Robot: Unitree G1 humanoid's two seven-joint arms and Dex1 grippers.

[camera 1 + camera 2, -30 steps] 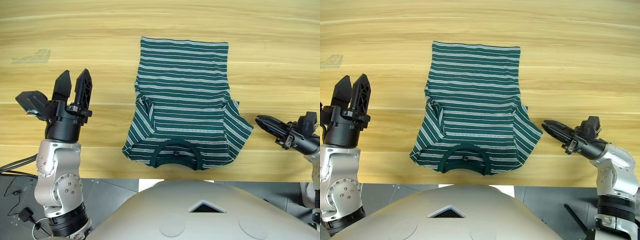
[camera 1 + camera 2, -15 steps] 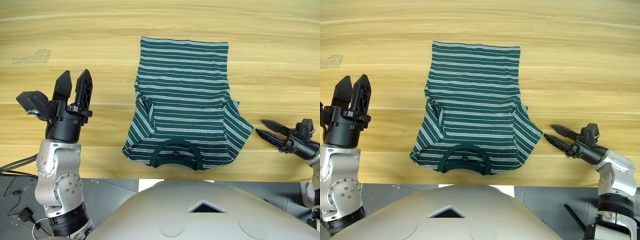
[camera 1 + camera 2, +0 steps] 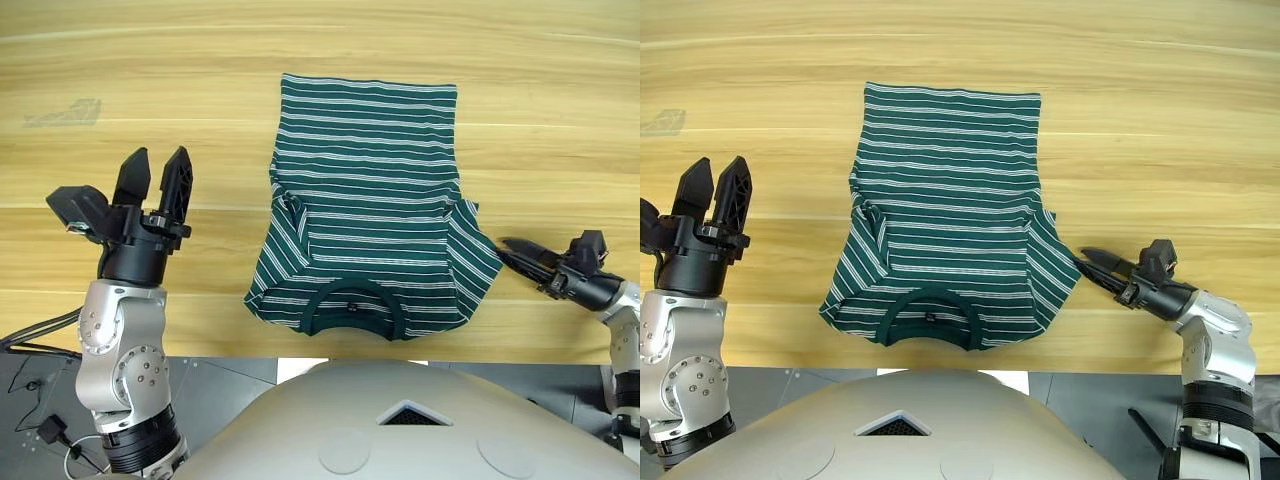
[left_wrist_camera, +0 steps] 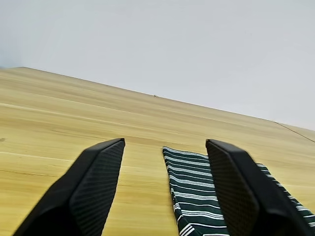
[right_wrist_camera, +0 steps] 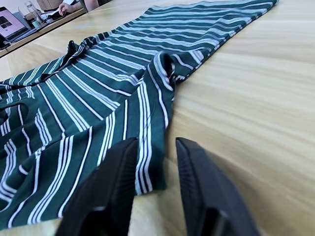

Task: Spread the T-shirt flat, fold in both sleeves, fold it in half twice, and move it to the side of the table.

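Ahead of left gripper [image 3: 160,158]: bare table [image 3: 150,60] lay under and past its widely parted fingers, and nothing stood in the way.
Inner side of left gripper: an open strip of wood ran up to the T-shirt [image 3: 370,220], whose side edge lay well apart from the fingers.
Outer side of left gripper: free wood.
Ahead of right gripper [image 3: 1085,258]: the shirt's side edge lay flat right at the fingertips. A corner of cloth sat in the narrow gap between the slightly parted fingers.
Farther ahead of right gripper: a raised fold [image 5: 165,64] stood up from the cloth as a low ridge.
Outer side of right gripper: bare wood, free to pass.
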